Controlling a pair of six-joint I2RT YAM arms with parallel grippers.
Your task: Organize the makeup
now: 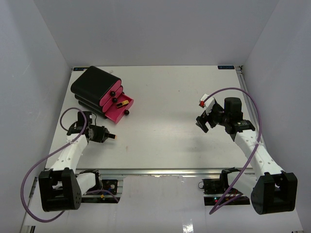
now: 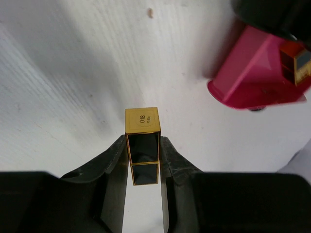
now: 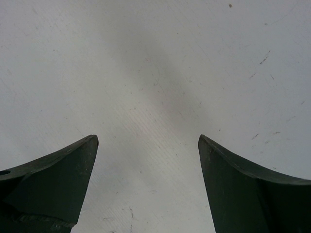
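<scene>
A gold-and-black lipstick (image 2: pixel 142 145) stands between the fingers of my left gripper (image 2: pixel 142 141), which is shut on it; its gold end cap points away from the wrist. In the top view the left gripper (image 1: pixel 109 135) is at the table's left, just in front of the black-and-pink case (image 1: pixel 97 87), with the lipstick (image 1: pixel 115 137) sticking out to the right. The case's lowest pink drawer (image 1: pixel 118 111) is pulled out and holds another lipstick (image 1: pixel 123 103), which also shows in the drawer (image 2: pixel 252 73) at the left wrist view's right edge. My right gripper (image 3: pixel 148 141) is open over bare table.
The case stands at the table's back left, its pink drawers stepped out toward the middle. The right gripper (image 1: pixel 202 123) hovers at mid-right. White walls close in the left, right and back sides of the table (image 1: pixel 165 97).
</scene>
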